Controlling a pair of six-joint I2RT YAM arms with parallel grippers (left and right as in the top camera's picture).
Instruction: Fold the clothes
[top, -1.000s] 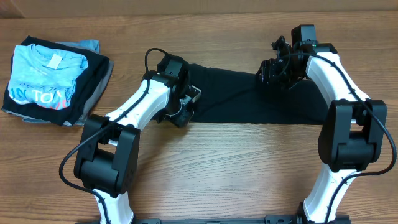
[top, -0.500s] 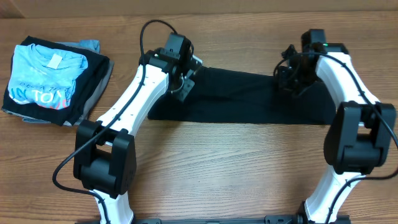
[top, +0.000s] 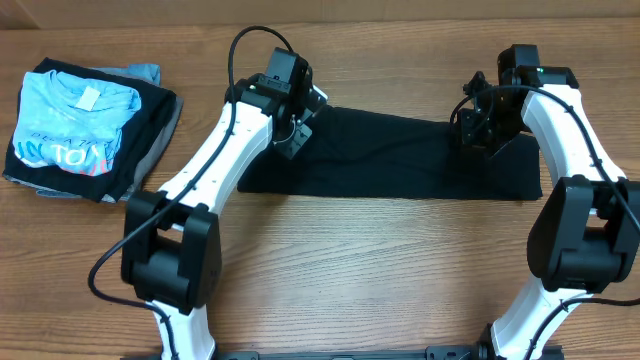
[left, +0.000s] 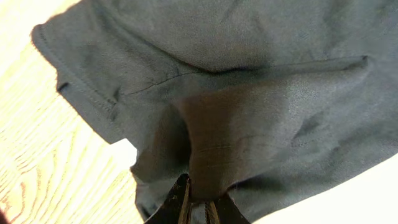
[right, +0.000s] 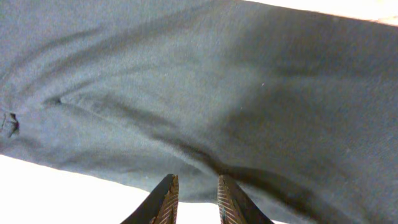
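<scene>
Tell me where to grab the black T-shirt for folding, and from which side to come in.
Pinch the black T-shirt at its two short ends, along the far edge, coming down from above. It lies flat on the table as a long strip running left to right, so only its edges and corners likely offer something to pinch.

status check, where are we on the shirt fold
Left hand shut on shirt, far edge. Right hand looks shut on far edge too. Shirt lies as a black band. Pile off to the side, nothing in the way.
</scene>
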